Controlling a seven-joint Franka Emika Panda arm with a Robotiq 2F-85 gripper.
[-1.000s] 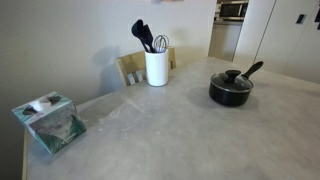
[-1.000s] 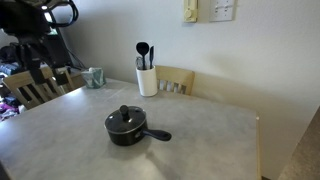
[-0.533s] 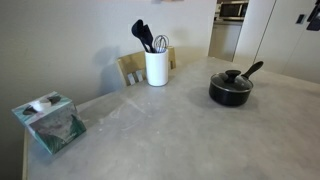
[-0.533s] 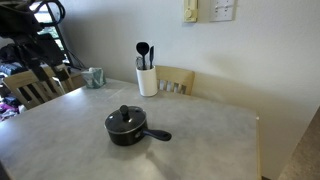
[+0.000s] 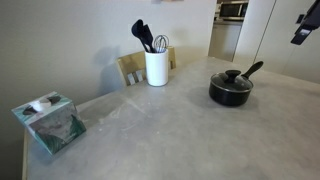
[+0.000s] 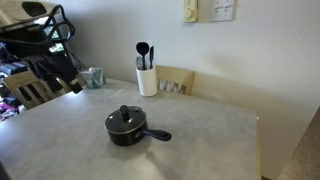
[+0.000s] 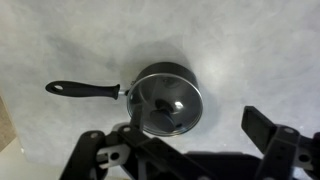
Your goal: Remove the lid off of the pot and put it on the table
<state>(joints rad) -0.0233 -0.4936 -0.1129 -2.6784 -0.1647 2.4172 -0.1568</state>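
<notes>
The black pot [image 5: 231,94] stands on the grey table [image 5: 160,135] with its long handle angled up. The glass lid [image 5: 230,81] with a black knob rests on it. Both exterior views show the pot [image 6: 127,133] and lid [image 6: 125,120]. The wrist view looks down on the lid [image 7: 166,100], the pot's handle [image 7: 85,90] pointing left. My gripper [image 7: 180,142] is open and empty, high above the pot, apart from it. One dark finger [image 5: 305,24] shows at the top right of an exterior view. The arm and gripper [image 6: 66,80] hang at the table's left side.
A white utensil holder [image 5: 156,67] with black utensils stands at the back by the wall [image 6: 147,80]. A teal tissue box [image 5: 48,120] sits near a table corner [image 6: 95,77]. Wooden chairs [image 6: 176,80] stand behind the table and at its left [image 6: 30,90].
The arm has swung toward the table. A gripper finger has entered the top right corner of an exterior view. The pot and lid have not moved.
</notes>
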